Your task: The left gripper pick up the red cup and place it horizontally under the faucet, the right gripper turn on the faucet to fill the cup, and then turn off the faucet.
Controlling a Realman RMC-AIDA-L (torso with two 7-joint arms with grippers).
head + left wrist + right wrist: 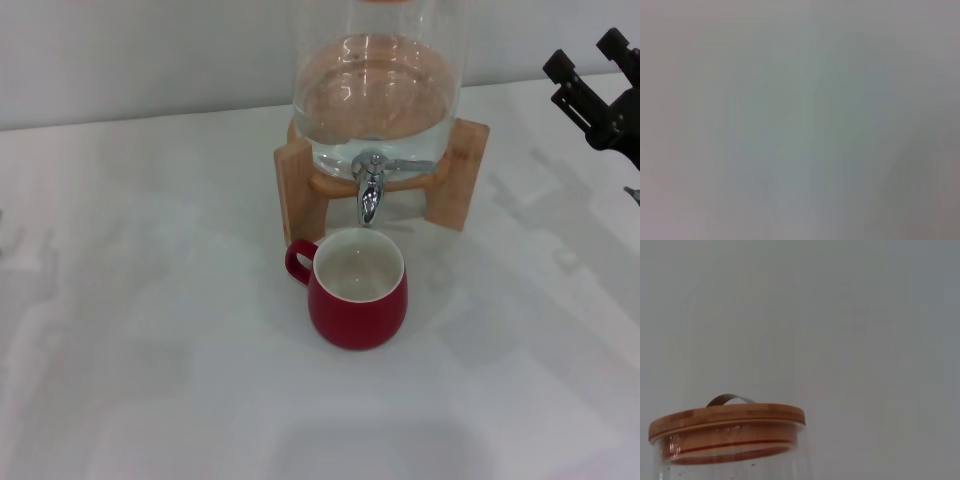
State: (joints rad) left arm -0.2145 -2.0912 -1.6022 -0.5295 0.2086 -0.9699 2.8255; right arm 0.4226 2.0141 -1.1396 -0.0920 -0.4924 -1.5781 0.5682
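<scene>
Red cup (357, 290) stands upright on the white bench (150, 330), mouth up and white inside showing, its loop handle pointing toward ten o'clock. From my head camera it sits just at six o'clock of the faucet (371, 188), whose chrome spout hangs over the cup's far rim with a gap between them; I see no stream of water. The faucet's thin lever sticks out toward three o'clock. It is fitted to a clear glass dispenser (378, 80) holding water, which rests on a wooden stand (300, 185) with legs at either side of the tap. My right pincer (592, 76) hangs at about two o'clock of the dispenser, well apart from the lever, its two black knobbed tips spread with nothing between them. My right wrist camera shows only the dispenser's wooden lid (726, 420) with a thin metal handle (730, 399) on top, against a plain wall. My left pincer is out of view: its wrist camera gives only a blank grey field, so I cannot tell its state.
</scene>
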